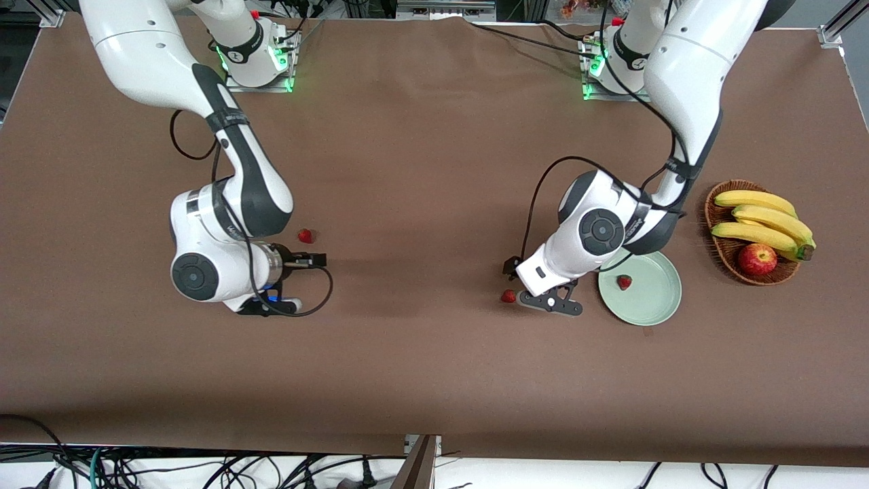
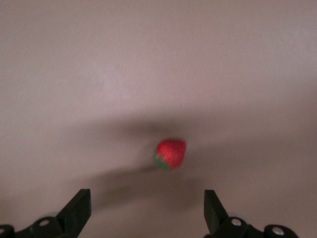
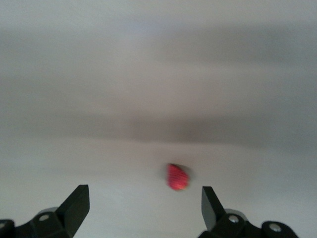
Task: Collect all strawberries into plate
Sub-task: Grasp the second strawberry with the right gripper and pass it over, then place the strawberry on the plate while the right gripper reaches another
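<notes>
One strawberry (image 1: 624, 282) lies in the pale mint-green plate (image 1: 652, 302). A second strawberry (image 1: 508, 296) rests on the brown cloth beside the plate, toward the right arm's end. My left gripper (image 1: 551, 303) hangs open between that berry and the plate. In the left wrist view this strawberry (image 2: 170, 154) sits just ahead of the open left gripper (image 2: 147, 198). The third strawberry (image 1: 305, 236) lies on the cloth near my right gripper (image 1: 275, 307). In the right wrist view the same strawberry (image 3: 178, 177) shows ahead of the open, empty right gripper (image 3: 144, 196).
A brown woven basket (image 1: 713, 204) stands beside the plate at the left arm's end. It holds bananas (image 1: 764, 221) and a red apple (image 1: 757, 259). Brown cloth covers the whole table between the two arms.
</notes>
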`<state>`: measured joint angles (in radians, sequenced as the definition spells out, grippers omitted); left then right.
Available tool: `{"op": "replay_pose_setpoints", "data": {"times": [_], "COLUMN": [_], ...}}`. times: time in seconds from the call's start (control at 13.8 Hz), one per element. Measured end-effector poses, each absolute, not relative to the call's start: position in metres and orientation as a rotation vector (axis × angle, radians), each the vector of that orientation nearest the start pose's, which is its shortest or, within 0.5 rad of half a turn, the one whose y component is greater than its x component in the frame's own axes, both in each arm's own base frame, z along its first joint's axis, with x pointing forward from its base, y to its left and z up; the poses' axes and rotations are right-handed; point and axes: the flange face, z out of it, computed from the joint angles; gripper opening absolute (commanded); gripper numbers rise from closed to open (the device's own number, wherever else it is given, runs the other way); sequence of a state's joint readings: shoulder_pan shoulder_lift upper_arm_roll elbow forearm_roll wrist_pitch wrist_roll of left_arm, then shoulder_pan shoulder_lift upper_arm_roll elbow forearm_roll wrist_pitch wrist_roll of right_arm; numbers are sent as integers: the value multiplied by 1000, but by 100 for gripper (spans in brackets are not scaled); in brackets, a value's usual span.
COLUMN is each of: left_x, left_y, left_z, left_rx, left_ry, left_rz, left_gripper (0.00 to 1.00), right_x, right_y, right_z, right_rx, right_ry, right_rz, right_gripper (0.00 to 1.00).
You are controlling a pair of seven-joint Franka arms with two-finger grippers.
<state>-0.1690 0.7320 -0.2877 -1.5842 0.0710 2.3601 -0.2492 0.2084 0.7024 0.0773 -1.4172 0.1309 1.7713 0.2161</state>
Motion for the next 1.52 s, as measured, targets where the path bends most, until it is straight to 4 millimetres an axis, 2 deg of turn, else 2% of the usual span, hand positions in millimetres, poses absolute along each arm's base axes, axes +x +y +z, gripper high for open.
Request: {"op": "replay_pose_setpoints", "data": {"times": [0.14,0.29,0.43,0.51,0.58,0.65,0.8,1.01,1.09,1.16,1.23,1.45,1.52], "left_x": [647,643,641,641,642,644,645,646,647,648,648,648,647], "left_y": [-288,-301,-308,-309,-308,-308,-308,-307,-305,-302,-297,-271,-258], "left_z": [203,183,172,171,172,173,174,175,175,176,178,208,223], "left_rx": [-3290,-3289,-3295,-3296,-3296,-3297,-3297,-3296,-3295,-3291,-3279,-3191,-3129], "left_ry": [307,357,374,374,372,371,370,366,363,357,349,335,348], "left_rz": [-66,-133,-161,-162,-167,-174,-176,-181,-181,-168,-121,117,184], "left_gripper": [100,100,100,77,62,40,14,7,7,7,6,5,5], "right_x": [644,629,614,607,602,599,596,589,585,583,582,581,581], "right_y": [175,168,167,167,168,169,175,183,184,184,183,183,183], "right_z": [238,212,190,183,179,178,180,174,171,168,167,166,167], "right_rx": [-3017,-3027,-3033,-3034,-3034,-3033,-3029,-3025,-3026,-3026,-3026,-3028,-3029], "right_ry": [-10,4,10,9,7,3,-12,-31,-33,-33,-33,-17,-8], "right_rz": [588,550,533,535,541,548,549,547,551,554,559,565,564], "right_gripper": [100,100,100,100,100,100,100,97,79,54,37,2,0]}}
